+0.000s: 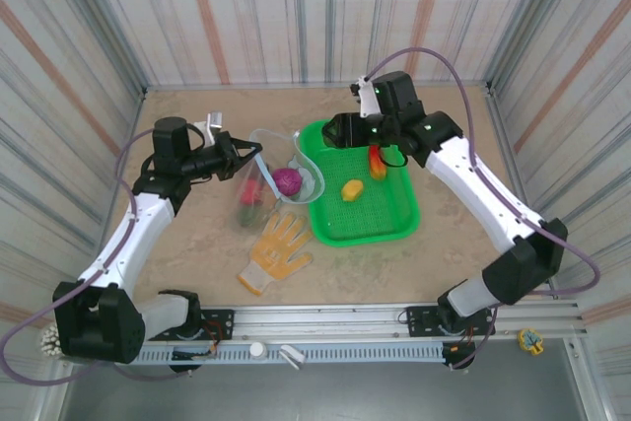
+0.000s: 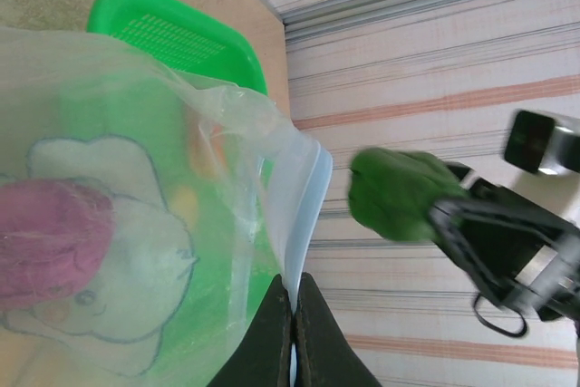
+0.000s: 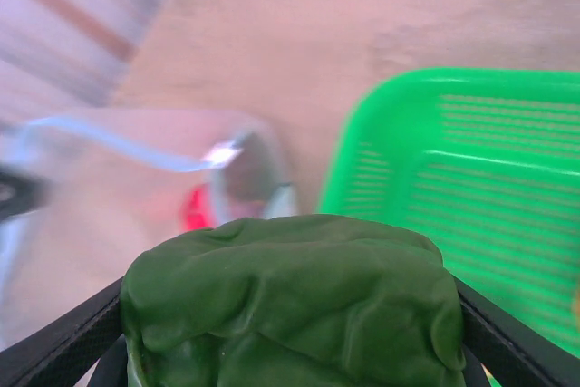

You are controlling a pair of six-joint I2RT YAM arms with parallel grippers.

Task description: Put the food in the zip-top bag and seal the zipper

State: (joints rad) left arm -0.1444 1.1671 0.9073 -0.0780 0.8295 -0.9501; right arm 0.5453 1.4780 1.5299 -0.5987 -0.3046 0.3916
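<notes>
The clear zip-top bag (image 1: 279, 167) lies left of the green basket with its mouth held up. My left gripper (image 2: 295, 280) is shut on its pale blue zipper (image 2: 306, 224). Inside the bag are a purple food piece (image 1: 287, 181) and red and green pieces (image 1: 249, 200). My right gripper (image 1: 336, 130) hangs over the basket's left rim, beside the bag's mouth, shut on a dark green leafy food piece (image 3: 290, 301). That piece also shows in the left wrist view (image 2: 399, 195). A yellow piece (image 1: 351, 188) and an orange-red piece (image 1: 378, 163) lie in the basket.
The green mesh basket (image 1: 380, 222) stands right of centre. A yellow-orange work glove (image 1: 276, 251) lies on the table in front of the bag. Striped walls close in the table on three sides.
</notes>
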